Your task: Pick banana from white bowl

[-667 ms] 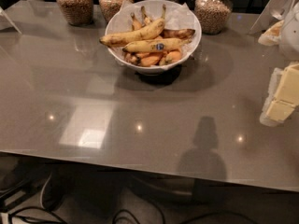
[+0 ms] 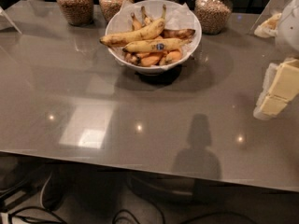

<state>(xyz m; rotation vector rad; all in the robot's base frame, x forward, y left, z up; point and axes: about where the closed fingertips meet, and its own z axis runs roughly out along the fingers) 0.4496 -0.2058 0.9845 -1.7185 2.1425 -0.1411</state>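
Off to the right of the white bowl [image 2: 154,68] and nearer the camera, at the frame's edge, hangs the hand [image 2: 279,90] — well apart from the bowl, above the counter [image 2: 93,106], with nothing in its hold. How far open it is I cannot tell. I judge the reach has begun.

The banana [image 2: 149,45] lies across the top of the bowl's heap, nearly level, with its blue sticker facing up. Nothing rests on it, so it looks free to lift. Touching it on the far side is a longer, curved banana [image 2: 135,34] whose left tip pokes out past the bowl's rim. Under both sit small orange-brown bananas [image 2: 161,57] on the crumpled paper lining [image 2: 180,17]. Those neighbours are what I would watch — a wide grasp could catch the curved one too.

Behind the bowl stands a row of glass jars [image 2: 74,3] with brownish filling, one of them near its right rim. They hem in any approach from the back, whereas the way from the hand's side crosses only counter.
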